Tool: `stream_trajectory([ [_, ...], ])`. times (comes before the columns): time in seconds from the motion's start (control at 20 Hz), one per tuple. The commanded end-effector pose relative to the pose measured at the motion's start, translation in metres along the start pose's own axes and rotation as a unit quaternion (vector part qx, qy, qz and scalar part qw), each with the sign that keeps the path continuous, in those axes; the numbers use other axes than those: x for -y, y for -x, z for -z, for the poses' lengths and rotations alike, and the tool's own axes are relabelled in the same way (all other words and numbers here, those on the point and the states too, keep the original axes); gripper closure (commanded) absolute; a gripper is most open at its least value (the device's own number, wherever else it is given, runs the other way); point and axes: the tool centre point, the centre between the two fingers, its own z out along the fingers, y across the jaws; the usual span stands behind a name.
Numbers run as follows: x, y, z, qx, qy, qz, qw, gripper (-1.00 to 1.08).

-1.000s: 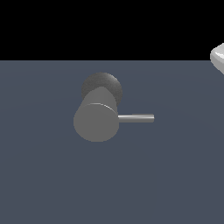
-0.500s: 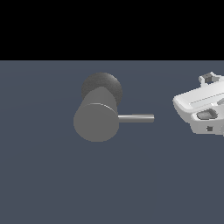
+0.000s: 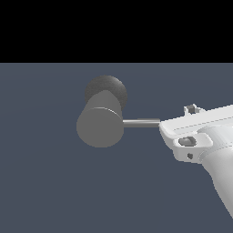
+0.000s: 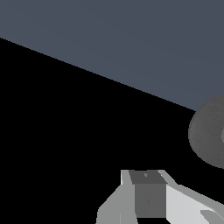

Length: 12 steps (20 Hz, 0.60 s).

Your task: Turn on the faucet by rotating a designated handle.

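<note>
Hovering as a white pincer (image 3: 169,129) right at the free tip of the handle (image 3: 141,123), overlapping that tip in the exterior view, yet giving no clear sight of touching or gripping. Hiding the gap between the jaws in both views, with only one flat grey finger pad (image 4: 146,197) showing to the wrist camera, and so leaving its openness and any hold impossible to tell. Reaching outward from the pincer along the handle: looking thin, straight, pale grey and metallic, lying level, running directly away from the pincer into the side of the faucet (image 3: 100,125). Probably behaving as a stiff, smooth, somewhat slippery rod, unlikely to bend or break; probably calling for a hold or a push near the outer end, nearest the pincer, for the most leverage about the cylinder. Passing on beyond the handle's root to the faucet body: appearing as a thick matte grey cylinder, turning its flat round face toward the exterior camera. Ending behind and above that cylinder, farthest from the pincer, at a dark rounded knob (image 3: 107,88). Standing on, or before, a plain slate-blue surface (image 3: 45,182). Catching, in the wrist view, only a curved grey edge of the faucet just beyond the finger.
</note>
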Motion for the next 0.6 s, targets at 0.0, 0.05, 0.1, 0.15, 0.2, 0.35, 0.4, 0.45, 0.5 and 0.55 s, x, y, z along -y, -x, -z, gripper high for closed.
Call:
stream_trajectory([
  [0.0, -0.011, -0.008, 0.004, -0.012, 0.005, -0.011, 0.9998, 1.08],
  [0.05, -0.014, -0.01, 0.005, -0.015, 0.007, -0.014, 0.9998, 1.08],
  [0.1, -0.016, -0.011, 0.006, -0.018, 0.007, -0.017, 0.9997, 1.08],
  [0.15, -0.018, -0.013, 0.006, -0.02, 0.008, -0.02, 0.9996, 1.08],
  [0.2, -0.02, -0.014, 0.007, -0.022, 0.008, -0.023, 0.9994, 1.08],
  [0.35, -0.024, -0.015, 0.007, -0.029, 0.004, -0.039, 0.9988, 1.08],
  [0.4, -0.026, -0.016, 0.007, -0.031, 0.003, -0.045, 0.9985, 1.08],
  [0.45, -0.029, -0.016, 0.006, -0.033, 0.003, -0.053, 0.9981, 1.08],
  [0.5, -0.032, -0.016, 0.006, -0.035, 0.004, -0.061, 0.9975, 1.08],
  [0.55, -0.036, -0.017, 0.006, -0.037, 0.005, -0.069, 0.9969, 1.08],
])
